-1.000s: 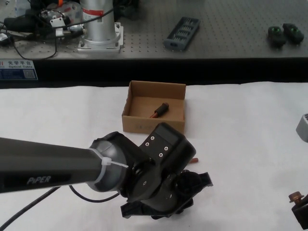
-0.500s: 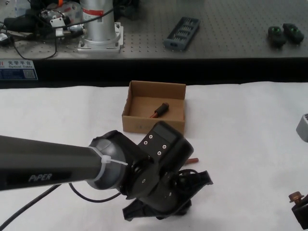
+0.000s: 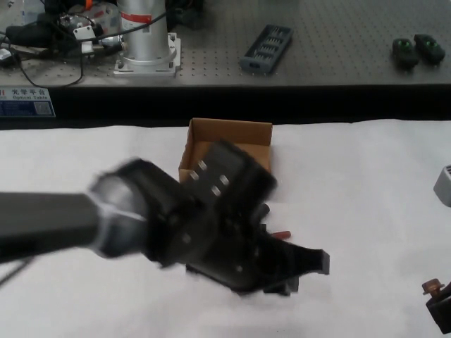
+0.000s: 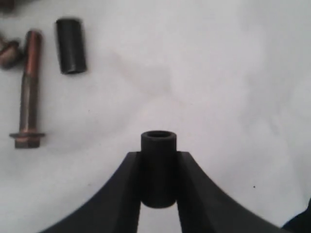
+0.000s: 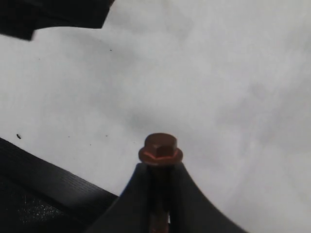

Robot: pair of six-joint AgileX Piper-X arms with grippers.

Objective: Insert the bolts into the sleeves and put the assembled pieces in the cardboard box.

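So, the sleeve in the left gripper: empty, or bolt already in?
Empty. The sleeve shows an open bore at its end, and the right gripper holds a bolt apart from it.

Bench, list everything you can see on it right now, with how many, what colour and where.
Cardboard box: one, brown, middle of the white cloth.
Sleeves: three, black; one in the left gripper, two loose on the cloth.
Bolts: copper-coloured; one in the right gripper, one lying beside a loose sleeve, part of another next to it.
Rear table: grey, holding one silver post, one dark tray, two black-green parts.
Left gripper: black, shut on a sleeve.
Right gripper: black, shut on a bolt.
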